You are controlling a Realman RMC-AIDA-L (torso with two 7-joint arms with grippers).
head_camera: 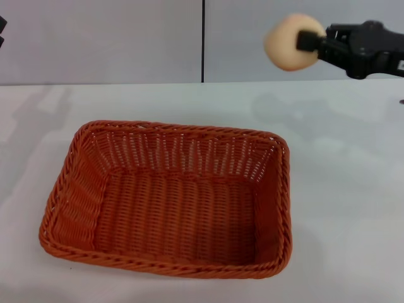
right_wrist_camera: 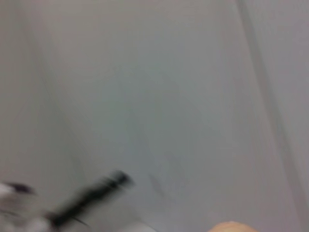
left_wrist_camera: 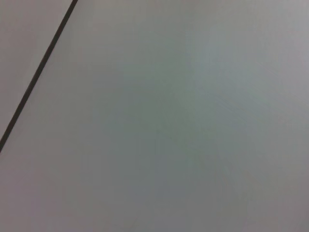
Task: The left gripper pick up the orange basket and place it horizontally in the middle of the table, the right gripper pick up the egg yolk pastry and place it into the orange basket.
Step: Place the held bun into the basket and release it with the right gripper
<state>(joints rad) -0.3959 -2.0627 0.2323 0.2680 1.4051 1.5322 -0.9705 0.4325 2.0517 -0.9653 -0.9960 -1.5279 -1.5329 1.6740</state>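
Observation:
The orange basket (head_camera: 170,199) lies flat and empty in the middle of the white table (head_camera: 353,189), its long side running left to right. High above the table's far right, my right gripper (head_camera: 303,41) is shut on the egg yolk pastry (head_camera: 283,44), a cream-beige ball held in the air beyond the basket's far right corner. A sliver of the pastry (right_wrist_camera: 232,226) also shows in the right wrist view. Only a dark sliver of my left gripper (head_camera: 2,33) shows at the far left edge, away from the basket.
A grey wall (head_camera: 126,38) with a dark vertical seam (head_camera: 203,38) stands behind the table. The left wrist view shows only that wall and seam (left_wrist_camera: 38,72). A blurred dark streak (right_wrist_camera: 91,197) crosses the right wrist view.

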